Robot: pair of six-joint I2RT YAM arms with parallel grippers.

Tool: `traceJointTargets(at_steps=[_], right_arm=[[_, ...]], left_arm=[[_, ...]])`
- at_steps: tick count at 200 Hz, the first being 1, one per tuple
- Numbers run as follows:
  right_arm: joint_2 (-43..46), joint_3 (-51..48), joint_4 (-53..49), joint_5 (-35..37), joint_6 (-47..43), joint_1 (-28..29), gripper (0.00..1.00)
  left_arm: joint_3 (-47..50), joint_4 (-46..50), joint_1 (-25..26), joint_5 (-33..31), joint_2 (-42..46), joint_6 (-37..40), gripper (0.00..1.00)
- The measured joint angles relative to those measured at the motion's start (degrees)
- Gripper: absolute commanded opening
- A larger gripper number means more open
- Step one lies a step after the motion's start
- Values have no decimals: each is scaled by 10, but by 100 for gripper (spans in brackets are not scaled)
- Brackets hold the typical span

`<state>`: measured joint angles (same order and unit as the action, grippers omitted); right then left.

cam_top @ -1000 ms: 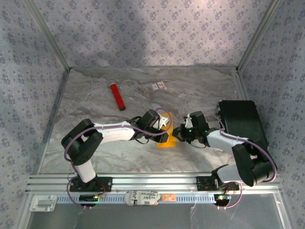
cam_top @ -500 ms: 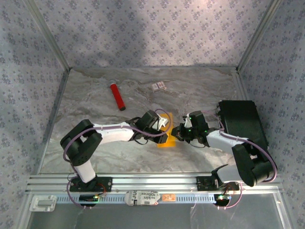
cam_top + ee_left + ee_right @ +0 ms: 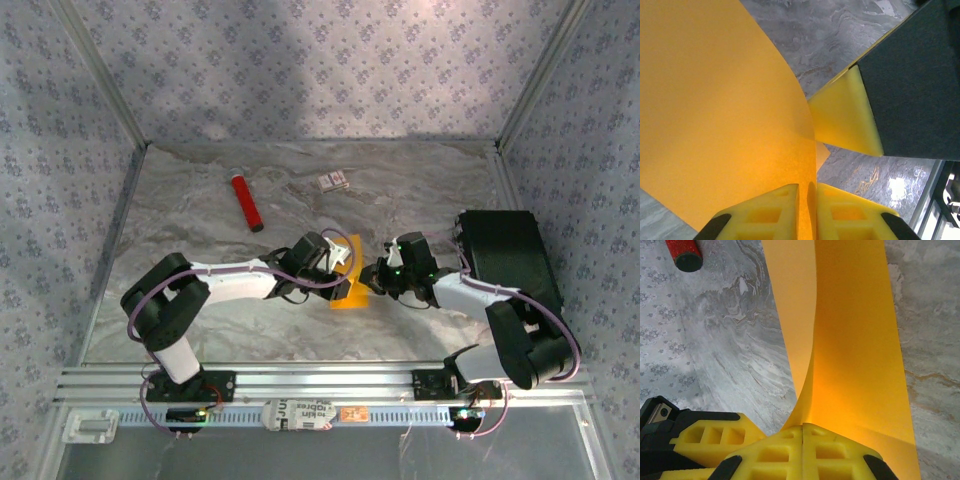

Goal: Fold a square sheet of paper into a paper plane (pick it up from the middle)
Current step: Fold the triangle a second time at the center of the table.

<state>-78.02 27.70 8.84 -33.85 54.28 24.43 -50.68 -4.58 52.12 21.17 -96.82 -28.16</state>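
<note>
Arms hide most of the orange paper (image 3: pixel 348 298) overhead; both reach inward, low, left gripper (image 3: pixel 807 194) still slightly open around it and right gripper (image 3: pixel 803 432) pinching it tight.

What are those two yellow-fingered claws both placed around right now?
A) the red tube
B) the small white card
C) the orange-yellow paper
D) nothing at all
C: the left gripper is still slightly open around the orange-yellow paper and the right gripper pinches it, while the red tube lies apart from them.
</note>
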Motion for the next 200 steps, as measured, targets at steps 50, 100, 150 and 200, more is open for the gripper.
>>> traceJointTargets(at_steps=[50,100,150,200], right_arm=[[0,8,5,-1,2,5,7],[-2,12,8,-2,3,9,7],[-6,14,8,10,6,9,6],[-11,14,8,16,9,9,6]], left_arm=[[0,0,0,0,0,0,12],[-1,0,0,0,-2,0,17],[-1,0,0,-2,-1,-4,22],[16,-17,0,-13,10,-15,21]])
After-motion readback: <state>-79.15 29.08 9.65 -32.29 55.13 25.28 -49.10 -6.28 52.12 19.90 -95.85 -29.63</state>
